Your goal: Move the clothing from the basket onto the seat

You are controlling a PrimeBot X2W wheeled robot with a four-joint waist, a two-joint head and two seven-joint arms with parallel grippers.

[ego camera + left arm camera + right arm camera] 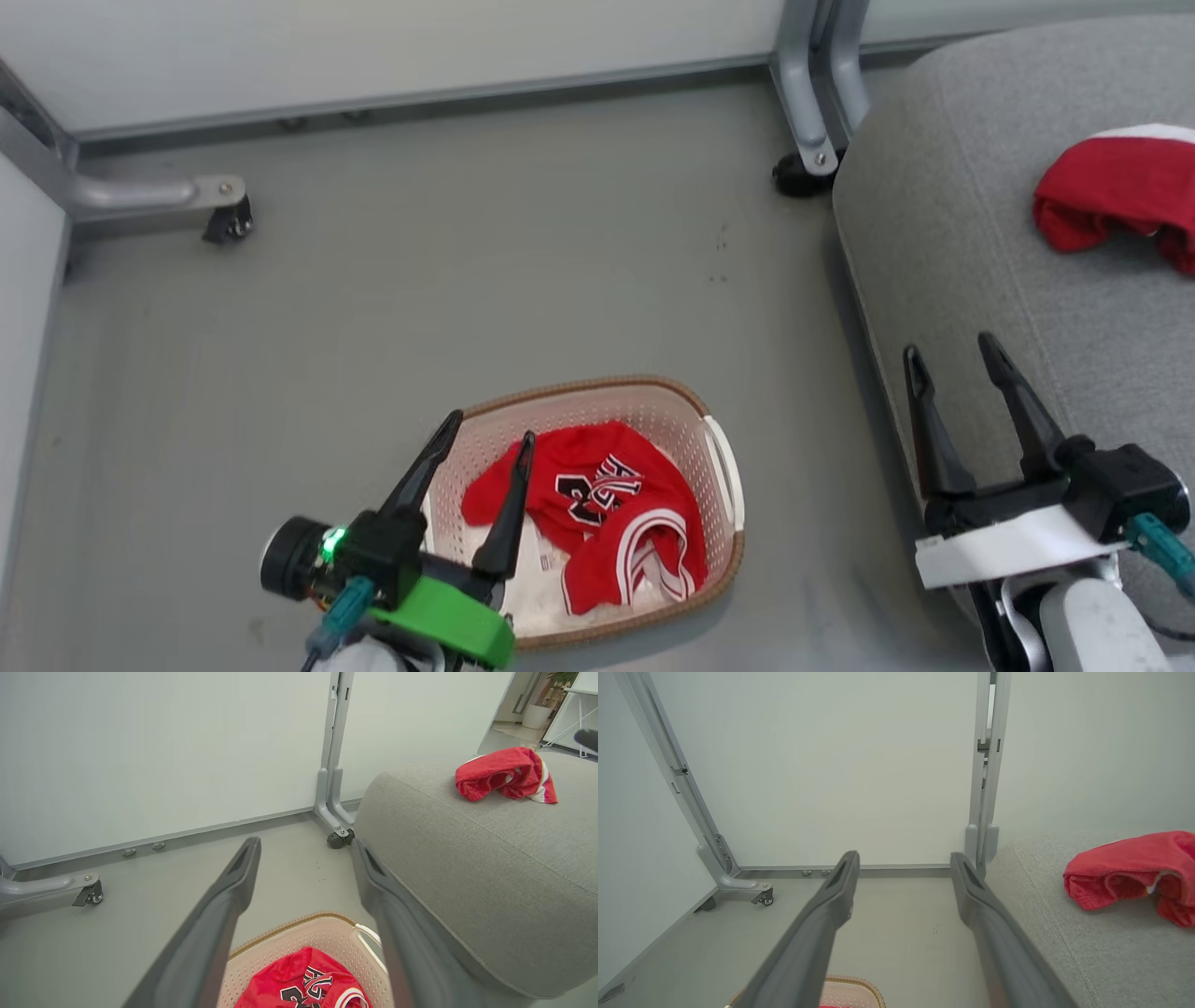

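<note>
Red pair: jersey [597, 499], bundle [1111, 201]; one basket [597, 385]

Seat [943, 215]: large light-grey fabric cushion, rounded edges, stitched seam.
Basket [597, 385]: small, cream perforated plastic, brown woven-look rim, white side handle; stood upright just beside Seat.
Jersey [607, 509]: red, black-and-white lettering, white-striped trim; lay crumpled inside Basket.
Second red garment [1111, 191]: white band at edge; lay bunched on Seat, well apart from Basket.

Jersey [611, 523] in basket [597, 384], seat [934, 233] to its right, other garment [1111, 198] on seat
</note>
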